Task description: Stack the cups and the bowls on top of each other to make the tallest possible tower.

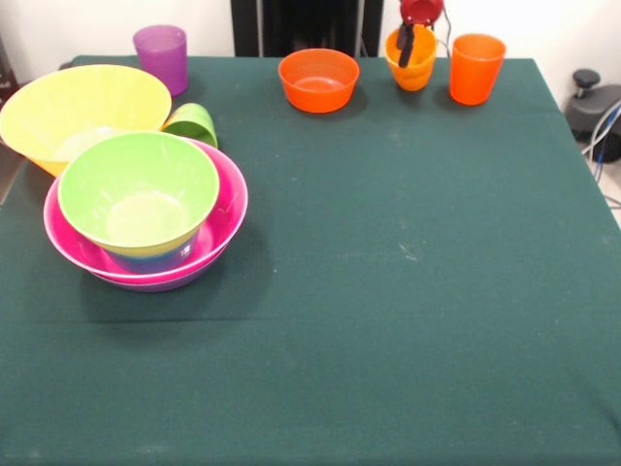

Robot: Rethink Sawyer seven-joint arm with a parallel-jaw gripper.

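The tower stands at the left: a light green bowl sits on a blue bowl inside a wide pink bowl, with a purple rim beneath. Behind it are a yellow bowl, a light green cup on its side and an upright purple cup. An orange bowl and an orange cup stand along the far edge. Between them a yellow-orange cup is tilted, and my gripper is shut on its rim, with one dark finger inside.
The green table stretches wide in the middle and on the right. A black device with cables sits beyond the table's right edge. A dark panel rises behind the far edge.
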